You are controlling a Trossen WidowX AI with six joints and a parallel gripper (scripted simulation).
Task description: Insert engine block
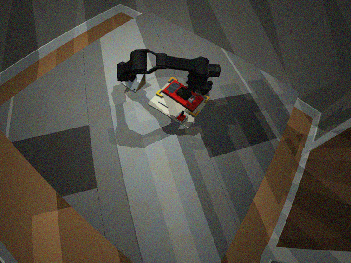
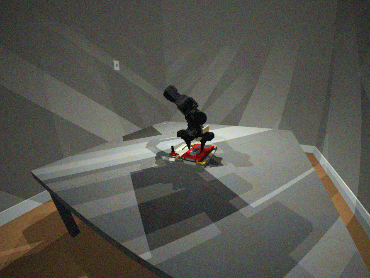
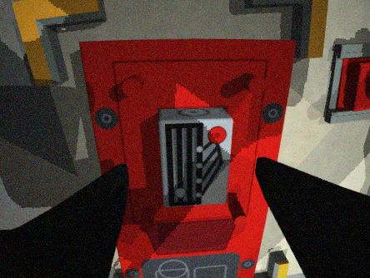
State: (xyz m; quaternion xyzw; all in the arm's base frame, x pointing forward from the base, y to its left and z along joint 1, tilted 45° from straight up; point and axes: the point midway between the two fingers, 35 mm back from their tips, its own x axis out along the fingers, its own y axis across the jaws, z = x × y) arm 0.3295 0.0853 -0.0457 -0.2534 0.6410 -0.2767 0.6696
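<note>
The red car body (image 1: 191, 105) (image 2: 186, 156) (image 3: 187, 51) lies flat on the pale board. The grey engine block (image 2: 195, 151) (image 3: 214, 189) stands in the car body's opening area, its black-striped face and red round mark showing in the wrist view. My gripper (image 2: 195, 149) (image 3: 193, 168) is open, with one finger on each side of the block and a visible gap to each in the wrist view. The fingertips are low over the car body. The block hides the opening, the rib and its own underside, so I cannot tell how deep it sits.
Yellow corner brackets (image 1: 159, 92) (image 3: 35, 25) stand around the car body. The pale board (image 1: 168, 110) also bears a red piece with a black upright peg (image 1: 182, 116) (image 2: 172, 152) beside the car body. A light panel (image 2: 205, 129) stands behind the gripper.
</note>
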